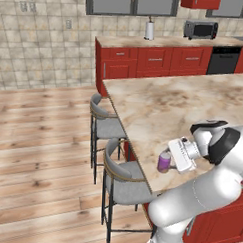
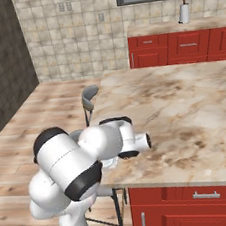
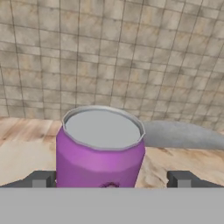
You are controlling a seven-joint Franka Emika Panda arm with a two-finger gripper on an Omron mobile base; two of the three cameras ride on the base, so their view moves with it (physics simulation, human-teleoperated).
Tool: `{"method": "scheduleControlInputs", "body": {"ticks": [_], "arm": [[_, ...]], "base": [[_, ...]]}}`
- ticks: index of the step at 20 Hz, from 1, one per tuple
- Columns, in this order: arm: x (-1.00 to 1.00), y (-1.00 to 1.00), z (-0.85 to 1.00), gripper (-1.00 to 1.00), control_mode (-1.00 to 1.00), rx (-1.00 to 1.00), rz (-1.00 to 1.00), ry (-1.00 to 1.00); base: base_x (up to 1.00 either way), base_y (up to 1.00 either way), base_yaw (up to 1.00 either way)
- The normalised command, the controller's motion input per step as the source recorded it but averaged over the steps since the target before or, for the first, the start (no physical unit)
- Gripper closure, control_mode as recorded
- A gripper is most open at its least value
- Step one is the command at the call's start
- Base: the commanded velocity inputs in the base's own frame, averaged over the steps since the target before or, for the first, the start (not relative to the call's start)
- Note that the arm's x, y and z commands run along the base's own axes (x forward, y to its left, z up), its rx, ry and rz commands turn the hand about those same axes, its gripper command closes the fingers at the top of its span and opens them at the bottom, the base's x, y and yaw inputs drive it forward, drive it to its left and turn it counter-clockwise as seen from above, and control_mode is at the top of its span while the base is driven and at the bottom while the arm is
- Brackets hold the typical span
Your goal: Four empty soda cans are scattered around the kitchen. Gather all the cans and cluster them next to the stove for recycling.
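While its jaws stand wide apart, the two-finger gripper [image 3: 111, 179] brackets a small purple soda can [image 3: 100, 146] with a silvery top. The can stands upright near the edge of the beige marbled island countertop [image 1: 164, 105], ungripped.

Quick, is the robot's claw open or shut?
Gripper: open, its fingertips either side of the upright purple can, not squeezing it yet.

Home kitchen: red cabinets [image 1: 155, 59], marbled island counter [image 1: 184, 103], toaster oven [image 1: 200, 30].
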Motion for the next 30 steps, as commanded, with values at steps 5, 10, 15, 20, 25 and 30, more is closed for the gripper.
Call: {"method": "scheduleControlInputs", "body": {"ticks": [5,10,15,20,25,30], "arm": [[0.00,0.15,-0.03,-1.00,-1.00,0.00,-0.01,0.03],[-0.04,0.15,-0.06,-1.00,-1.00,0.00,-0.01,0.03],[0.00,0.17,-0.04,-1.00,-1.00,0.00,-0.01,0.03],[-0.04,0.04,0.00,-1.00,-1.00,0.00,-0.02,0.00],[-0.04,0.00,0.00,1.00,-1.00,0.00,-0.01,0.00],[0.00,0.02,0.00,1.00,-1.00,0.00,0.00,0.00]], "base": [[0.00,0.00,0.00],[0.00,0.00,0.00],[0.00,0.00,0.00],[0.00,0.00,0.00],[0.00,0.00,0.00],[0.00,0.00,0.00]]}}
